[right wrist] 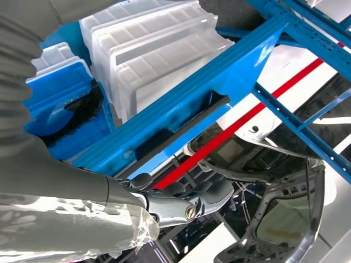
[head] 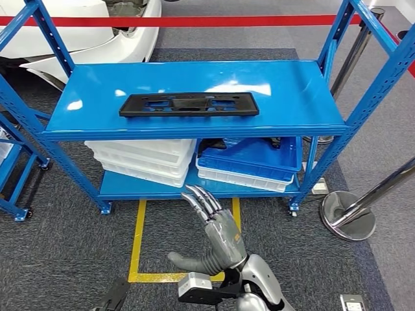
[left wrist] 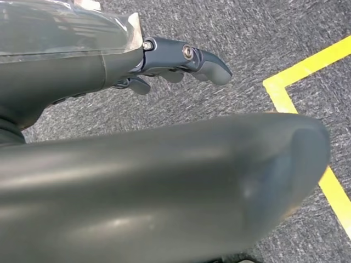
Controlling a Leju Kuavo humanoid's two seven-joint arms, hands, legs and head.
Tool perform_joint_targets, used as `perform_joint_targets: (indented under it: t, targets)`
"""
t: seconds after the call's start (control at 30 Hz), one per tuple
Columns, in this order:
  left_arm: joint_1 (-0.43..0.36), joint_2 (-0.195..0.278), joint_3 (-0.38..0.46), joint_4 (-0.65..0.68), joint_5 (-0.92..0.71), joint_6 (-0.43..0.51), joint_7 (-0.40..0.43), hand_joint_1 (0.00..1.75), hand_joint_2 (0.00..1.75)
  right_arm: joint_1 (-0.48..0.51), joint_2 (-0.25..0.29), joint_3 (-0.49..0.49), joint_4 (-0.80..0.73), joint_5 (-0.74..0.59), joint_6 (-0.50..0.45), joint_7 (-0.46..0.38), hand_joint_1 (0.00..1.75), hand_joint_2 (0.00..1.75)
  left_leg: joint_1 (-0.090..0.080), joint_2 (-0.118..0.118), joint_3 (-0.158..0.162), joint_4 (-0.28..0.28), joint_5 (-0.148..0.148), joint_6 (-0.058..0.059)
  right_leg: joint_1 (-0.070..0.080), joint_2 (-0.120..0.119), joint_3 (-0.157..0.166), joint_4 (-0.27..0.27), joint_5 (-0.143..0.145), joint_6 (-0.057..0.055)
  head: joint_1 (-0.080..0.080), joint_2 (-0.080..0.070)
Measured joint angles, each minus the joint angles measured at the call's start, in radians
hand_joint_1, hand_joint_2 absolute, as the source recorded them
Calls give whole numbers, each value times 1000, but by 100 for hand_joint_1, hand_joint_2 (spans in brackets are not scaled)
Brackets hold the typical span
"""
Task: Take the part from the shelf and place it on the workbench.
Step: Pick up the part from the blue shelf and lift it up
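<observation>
Part (head: 189, 104) first: we see a long, flat, black plastic piece lying along the top deck of the blue shelf (head: 274, 97), roughly centred and nearer that deck's front edge, untouched. Our right hand (head: 215, 227) hangs in front of and below the shelf, over the carpet, fingers spread and holding nothing; in the right wrist view the same hand (right wrist: 182, 200) is open, with the shelf's front beam and the dark edge of the part beyond it. Our left hand (left wrist: 182, 60) hangs low above the carpet near a yellow floor line (left wrist: 302, 68), fingers loosely extended and empty as far as we can tell. We judge the reach is not yet begun, and the risks lie ahead. The part is thin and lies flush on a glossy painted deck, so fingers may slide over it or push it back instead of getting under an edge. It is long, so a one-handed grasp off its middle may let it tip and catch a shelf upright. Rising from below, the hand could also strike the front beam. Under the top deck, stacked white trays (head: 142, 159) and a blue tray (head: 249, 159) sit on the lower shelf. Beyond the shelf stretch a red barrier tape (head: 220, 21) and a white car body (head: 98, 32); beside it stands a stanchion base (head: 347, 217) on grey carpet.
</observation>
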Motion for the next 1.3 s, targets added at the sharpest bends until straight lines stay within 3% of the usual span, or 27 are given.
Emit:
perform_joint_targets:
  t: [0.1, 0.17, 0.2, 0.3, 0.33, 0.37, 0.43, 0.47, 0.53, 0.6, 0.67, 0.73, 0.8, 0.83, 0.87, 0.9, 0.97, 1.0, 1.07, 1.17, 1.23, 1.3]
  targets:
    - [0, 0, -1, 0, 0, -2, 1, 0, 0, 4, 0, -6, -3, 4, 0, 3, 0, 175, 1, 1, -2, -2, 3, 10, 0, 1, 1, -6, 4, 9, 0, 0]
    - [0, -1, -1, 0, -1, -2, 1, 0, 0, 5, 0, -11, -8, 6, -1, 5, 0, 175, 9, 4, 3, -16, 11, 20, 1, 1, -8, 13, -8, 18, 1, 0]
    - [0, -1, -1, 0, -1, -2, 1, 0, 0, 7, -1, -13, -9, 6, -2, 6, 0, 175, 13, 6, 6, -21, 14, 23, 1, 1, -26, 49, -27, 23, 2, 0]
    - [1, -1, -1, 0, -2, -3, 1, 0, 0, 15, -5, -18, -9, 7, -2, 8, 0, 175, 19, 9, 10, -23, 11, 22, -5, 0, -127, 236, -93, 40, 2, 0]
    - [2, -1, -1, 0, -4, -4, 1, 0, 0, 18, -7, -20, -9, 8, -2, 9, 0, 175, 22, 9, 13, -22, 8, 20, -7, 0, -148, 265, -89, 45, 2, 0]
    - [2, -1, -1, 0, -5, -5, 1, 0, 0, 20, -8, -22, -9, 9, -2, 9, 0, 175, 26, 9, 18, -22, 3, 16, -9, 0, -148, 252, -64, 49, 2, 0]
    - [3, -1, -2, 0, -8, -5, 2, 0, 0, 22, -9, -26, -10, 12, -2, 10, 0, 175, 35, 8, 37, -22, -12, 2, -14, -5, -100, 133, 16, 57, 2, 0]
    - [2, -1, -2, 0, -8, -5, 2, 0, 0, 23, -9, -28, -9, 14, -2, 10, 0, 175, 37, 8, 46, -22, -20, -7, -13, -7, -74, 76, 43, 57, 4, 0]
    - [1, -1, -3, 0, -9, -5, 2, 0, 0, 25, -10, -31, -10, 16, -1, 12, 0, 175, 36, 9, 52, -23, -31, -22, -8, -9, -50, 25, 39, 38, 3, 0]
    - [0, -1, -6, 1, -9, -5, 2, 0, 0, 28, -10, -35, -13, 18, -1, 15, 0, 175, 35, 12, 57, -32, -35, -33, -4, -4, -49, 20, 20, 10, 1, 0]
    - [-4, -3, -9, 2, -9, -5, 2, 0, 0, 32, -11, -38, -17, 20, -2, 16, 0, 175, 38, 13, 57, -17, -52, -37, -3, 0, -40, 19, 10, -9, -2, 0]
    - [-6, -3, -11, 2, -9, -5, 2, 0, 0, 31, -11, -40, -21, 22, -2, 16, 0, 175, 33, 10, 1, 93, -96, -30, -1, 1, -26, 15, 0, -25, -4, 0]
    - [-2, -3, -11, 2, -9, -5, 2, 0, 0, 33, -11, -40, -21, 22, -2, 16, 0, 175, 21, 6, -102, 253, -136, -19, 7, 4, -15, 15, -11, -36, -5, 0]
    - [1, -3, -11, 2, -9, -5, 3, 0, 0, 35, -11, -40, -21, 22, -2, 16, 0, 175, 15, 5, -144, 301, -133, -13, 11, 8, -7, 15, -17, -39, -5, 0]
    - [3, -3, -11, 2, -9, -5, 3, 0, 0, 36, -11, -40, -21, 22, -2, 16, 0, 175, 10, 3, -168, 309, -108, -6, 14, 13, 2, 15, -24, -40, -5, 0]
    - [4, -3, -11, 2, -9, -5, 3, 0, 0, 36, -11, -40, -21, 22, -2, 17, 0, 175, 5, 3, -172, 277, -63, 2, 17, 17, 14, 15, -32, -40, -5, 0]
    - [4, -3, -12, 3, -9, -5, 3, 0, 0, 36, -11, -40, -21, 23, -2, 17, 0, 175, -4, 0, -152, 167, 32, 19, 22, 23, 38, 15, -49, -35, -4, 0]
    - [3, -3, -12, 3, -9, -5, 4, 0, 0, 36, -11, -41, -22, 24, -2, 18, 0, 175, -8, -1, -136, 120, 55, 24, 23, 25, 45, 15, -56, -30, -4, 0]
    - [2, -3, -12, 4, -9, -5, 4, 0, 0, 36, -11, -42, -23, 26, -1, 19, 0, 175, -13, -4, -119, 78, 49, 27, 24, 26, 47, 14, -61, -17, -3, 0]
    - [2, -3, -14, 4, -9, -5, 5, 0, 0, 39, -11, -46, -25, 30, -1, 19, 0, 175, -9, -8, -101, 50, 37, 34, 22, 20, 42, 30, -64, 0, -3, 0]
    - [1, -3, -16, 5, -10, -5, 5, 0, 0, 39, -11, -50, -26, 32, -1, 19, 0, 175, -5, -8, -85, 43, 32, 41, 19, 13, 0, 108, -91, 11, -2, 0]
    - [1, -3, -18, 5, -11, -5, 5, 0, 0, 44, -11, -54, -26, 33, -1, 19, 0, 175, -4, -8, -72, 41, 22, 46, 17, 10, -81, 234, -131, 20, -2, 0]
